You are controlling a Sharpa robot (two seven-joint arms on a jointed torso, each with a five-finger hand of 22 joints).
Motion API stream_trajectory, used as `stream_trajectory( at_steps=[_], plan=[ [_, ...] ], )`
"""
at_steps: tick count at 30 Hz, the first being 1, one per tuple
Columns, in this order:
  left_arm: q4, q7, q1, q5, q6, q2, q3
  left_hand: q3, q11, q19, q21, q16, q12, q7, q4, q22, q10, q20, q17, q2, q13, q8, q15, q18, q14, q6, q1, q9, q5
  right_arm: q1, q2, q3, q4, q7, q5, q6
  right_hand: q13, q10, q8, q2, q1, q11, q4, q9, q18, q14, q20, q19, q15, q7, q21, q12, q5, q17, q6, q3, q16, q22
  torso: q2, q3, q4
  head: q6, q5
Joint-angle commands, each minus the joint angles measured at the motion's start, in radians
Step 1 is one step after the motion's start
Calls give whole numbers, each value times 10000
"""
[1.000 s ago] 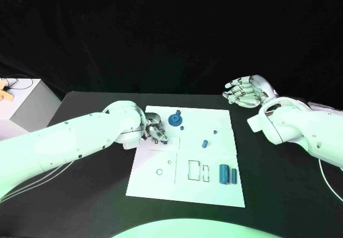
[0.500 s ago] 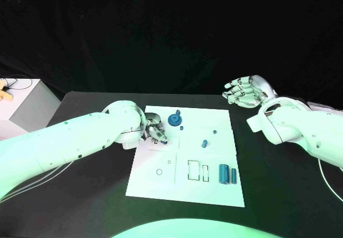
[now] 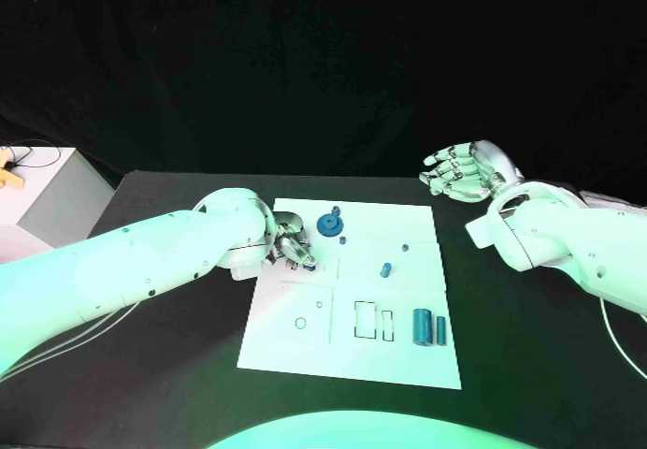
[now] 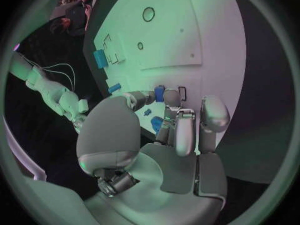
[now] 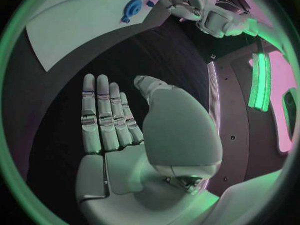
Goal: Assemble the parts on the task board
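The white task board (image 3: 353,357) lies mid-table. My left hand (image 3: 289,243) rests low over its near-left upper part, where thumb and a finger pinch a small blue part (image 4: 160,93) just above the board (image 4: 187,40). A blue gear (image 3: 330,224) stands close beside that hand, and the right wrist view shows the gear (image 5: 132,7) too. Farther right lie a small blue peg (image 3: 405,250), a blue piece (image 3: 384,271) and two blue cylinders (image 3: 422,326). My right hand (image 3: 458,172) is raised beyond the board's far right corner, fingers stretched out (image 5: 103,115), holding nothing.
Rectangular slots (image 3: 364,318) and a ring outline (image 3: 299,324) mark the board's near half. A white box (image 3: 48,196) stands off the table's left edge with cables on it. Black table (image 3: 539,374) surrounds the board.
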Motion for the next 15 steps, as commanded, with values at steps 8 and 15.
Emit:
stream_trajectory(
  at_steps=[8,15],
  plan=[
    [-33,-28,-4,-35,515,114,-7,2292,-20,65,48,81,45,26,-2256,10,82,-3,1504,118,107,22,-64,-103,607,90,-23,16,46,-4,3,3,8,42,-18,140,-22,49,44,-38,-103,42,-62,-10,119,73,-1,46,8,121,-45,-60,61,-24,-92,7,-79,-26,3,16,-3,-51,11],
    [-139,-50,-2,-33,607,185,-9,2289,-29,72,57,113,111,13,-2241,25,173,-7,1581,104,205,28,-68,-107,639,120,-85,25,94,-5,14,3,5,28,-18,162,-37,45,43,-38,-104,45,-67,-12,119,72,1,46,10,123,-55,-61,67,-33,-98,5,-95,-44,0,26,-8,-60,5]
  ],
)
